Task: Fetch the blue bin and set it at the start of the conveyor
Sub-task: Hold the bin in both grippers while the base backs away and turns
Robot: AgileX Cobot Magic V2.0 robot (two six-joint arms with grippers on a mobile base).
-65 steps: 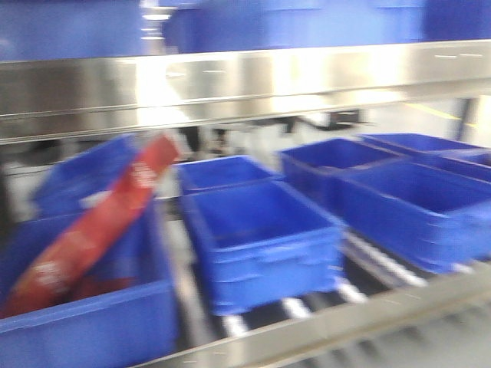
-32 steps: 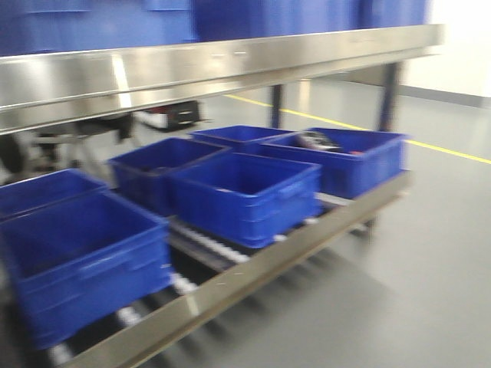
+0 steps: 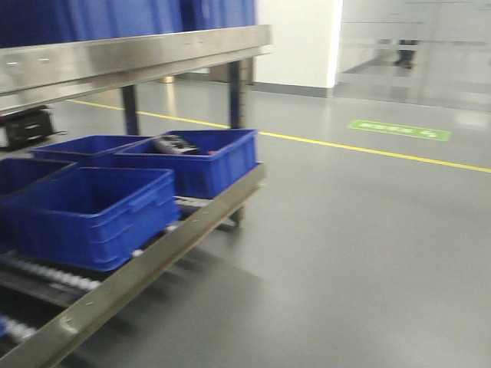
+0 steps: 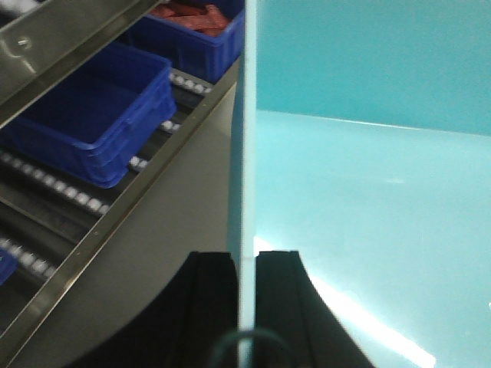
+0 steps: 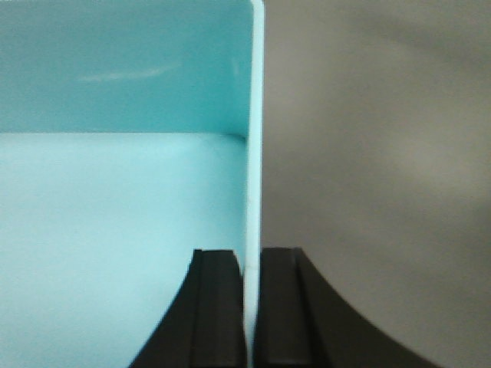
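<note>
Grey floor (image 3: pixel 345 268) alongside a steel rack (image 3: pixel 138 268) of dark-blue crates (image 3: pixel 92 211); left gripper (image 4: pixel 245 257) and right gripper (image 5: pixel 247 257) each clamp a thin wall of the blue bin (image 4: pixel 368 199), which seems held up between them near the rack.

Left gripper (image 4: pixel 245 307) clamped across a thin wall of the blue bin (image 4: pixel 368 199), one black finger inside, one outside, right gripper (image 5: pixel 247 307) gripping a bin wall likewise, fingers parallel, pads flat against the plastic
</note>
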